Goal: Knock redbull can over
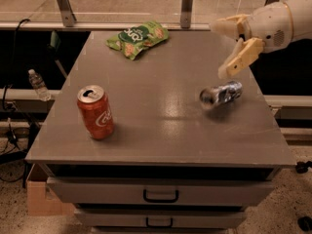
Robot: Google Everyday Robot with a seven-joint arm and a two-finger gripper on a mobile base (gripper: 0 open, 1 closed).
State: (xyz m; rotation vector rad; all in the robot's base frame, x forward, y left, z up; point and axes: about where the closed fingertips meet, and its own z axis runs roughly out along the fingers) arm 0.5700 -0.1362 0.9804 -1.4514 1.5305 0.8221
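The redbull can (221,93), slim and blue-and-silver, lies on its side on the right part of the grey table top (161,126), its silver top pointing left. My gripper (220,50) is above and just behind the can, near the table's right rear corner, clear of the can. Its two cream fingers (241,57) are spread apart and hold nothing.
An orange-red cola can (95,112) stands upright at the front left of the table. A green snack bag (138,37) lies at the back centre. A water bottle (37,84) sits off the table's left side. Drawers with handles (160,196) are below the front edge.
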